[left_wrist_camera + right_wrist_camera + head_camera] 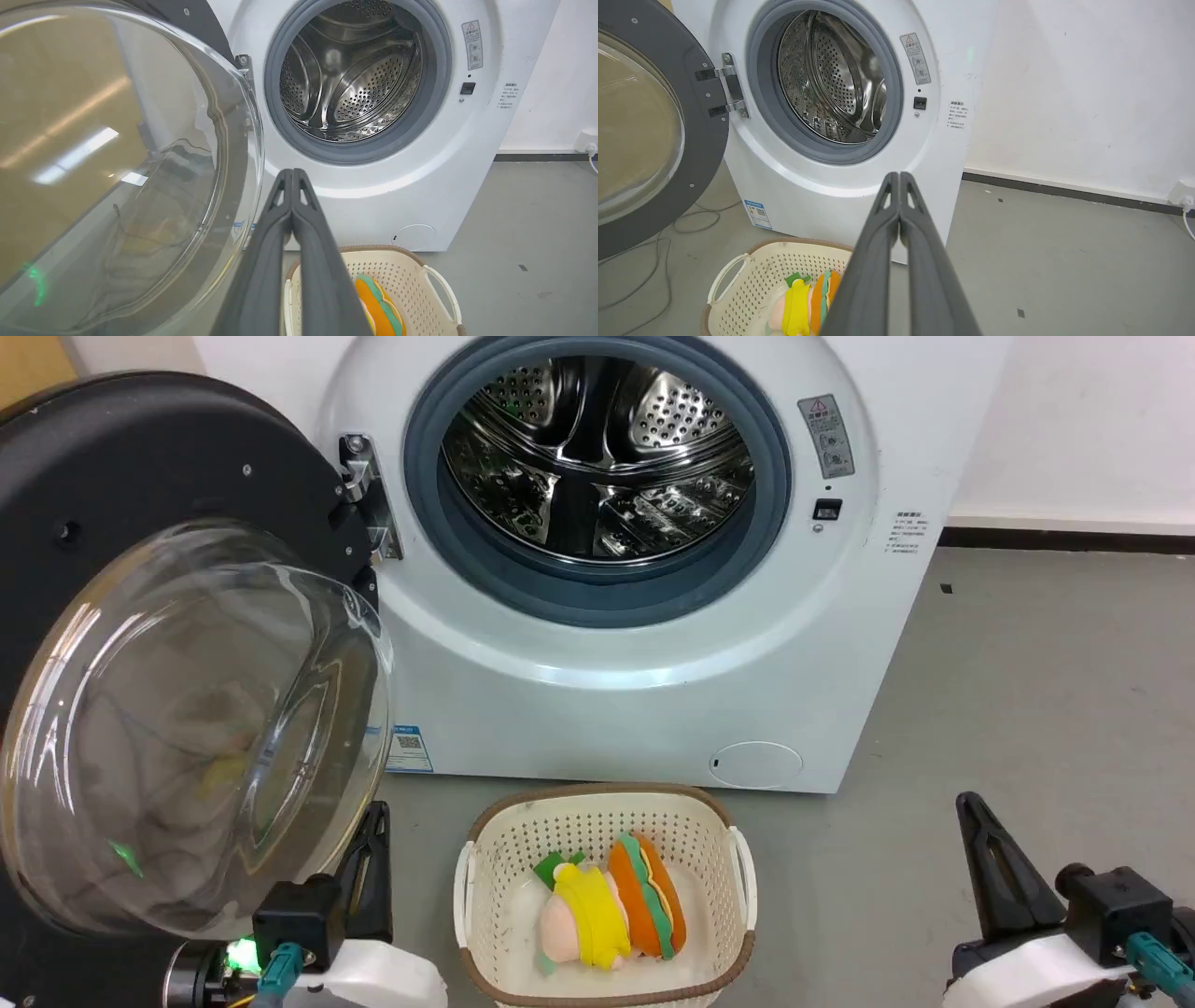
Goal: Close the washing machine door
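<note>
1. The left hand (292, 173) has its two long dark fingers pressed together, with nothing between them. In the left wrist view they point at the lower front of the machine.
2. In the head view this hand sits at the lower left, just beside the lower right edge of the door's glass bowl. I cannot tell whether it touches the glass.
3. The right hand (896, 175) also has its fingers together and holds nothing. It is low at the right, over the grey floor (1027, 709) and well apart from the door.
4. The large round glossy black washing machine door (187, 691), with its bulging clear glass bowl, stands wide open. It is swung out to the left on a metal hinge (369, 495).
5. The big white boxy washing machine (653, 709) faces the robot. Its perforated steel drum (597, 457) is exposed inside the grey rubber gasket (597, 597).
6. Low on its front are a small blue-white sticker (409, 749) and a round cap (756, 765).
7. A cream perforated plastic basket (597, 793) with a brown rim stands on the floor before the machine, between the two hands.
8. In it lie a yellow and pink plush toy (588, 915) and an orange and green plush toy (649, 896), side by side and touching.
9. A white wall (1087, 93) rises behind, right of the machine.
</note>
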You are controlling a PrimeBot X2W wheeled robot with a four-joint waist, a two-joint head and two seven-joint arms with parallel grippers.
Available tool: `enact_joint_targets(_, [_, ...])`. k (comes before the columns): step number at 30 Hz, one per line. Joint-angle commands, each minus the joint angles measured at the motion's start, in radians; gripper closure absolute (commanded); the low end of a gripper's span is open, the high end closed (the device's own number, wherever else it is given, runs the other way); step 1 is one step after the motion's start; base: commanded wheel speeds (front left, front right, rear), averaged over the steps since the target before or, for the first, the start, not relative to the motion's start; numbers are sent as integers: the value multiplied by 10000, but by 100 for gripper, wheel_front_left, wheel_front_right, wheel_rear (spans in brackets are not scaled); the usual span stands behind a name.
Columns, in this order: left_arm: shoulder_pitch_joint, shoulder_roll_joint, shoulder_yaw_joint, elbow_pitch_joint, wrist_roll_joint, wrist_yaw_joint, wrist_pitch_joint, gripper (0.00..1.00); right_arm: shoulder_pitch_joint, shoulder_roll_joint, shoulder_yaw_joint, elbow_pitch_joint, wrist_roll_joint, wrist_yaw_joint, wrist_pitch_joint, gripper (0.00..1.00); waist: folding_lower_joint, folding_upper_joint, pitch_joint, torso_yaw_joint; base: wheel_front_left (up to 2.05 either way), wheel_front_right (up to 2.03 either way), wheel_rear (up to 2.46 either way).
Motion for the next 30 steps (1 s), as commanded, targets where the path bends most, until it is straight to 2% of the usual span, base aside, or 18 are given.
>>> enact_joint_targets(1, [-114,6,33,-41,107,-36,55,100,-141,-23,40,24,-47,-4,33,100,-1,0,0,-2,0,0,0])
enact_joint_targets(30, [-207,8,312,-125,254,-221,664,100,-264,-30,396,54,-69,-6,628,100,-1,0,26,-164,0,0,0])
